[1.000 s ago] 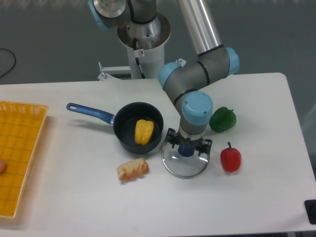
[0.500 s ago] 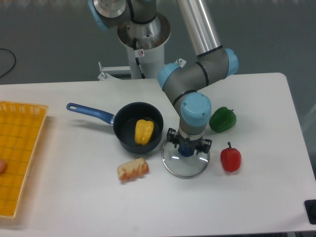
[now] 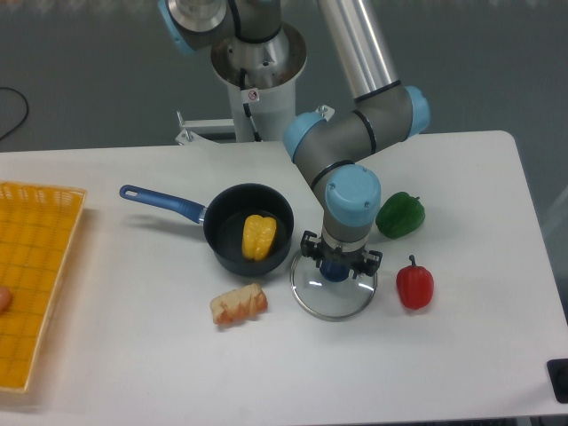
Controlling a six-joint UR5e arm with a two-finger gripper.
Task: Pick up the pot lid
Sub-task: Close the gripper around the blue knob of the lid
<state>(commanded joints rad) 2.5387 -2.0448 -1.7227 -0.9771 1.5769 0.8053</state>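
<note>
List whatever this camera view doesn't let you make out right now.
All in the camera view:
- Far rim of the glass pot lid: hidden behind the gripper.
- Whether the fingers touch the blue knob: the gripper's own body covers the contact area, and the detail is small.
- Rest of the yellow crate and the reddish item in it: cut off by the left edge.
- Black object: cut off by the right edge, unidentifiable.

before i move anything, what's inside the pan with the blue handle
A yellow thing, probably a pepper, lies inside the pan. It covers the bit of pan directly beneath it, so that part can't be seen.
</note>
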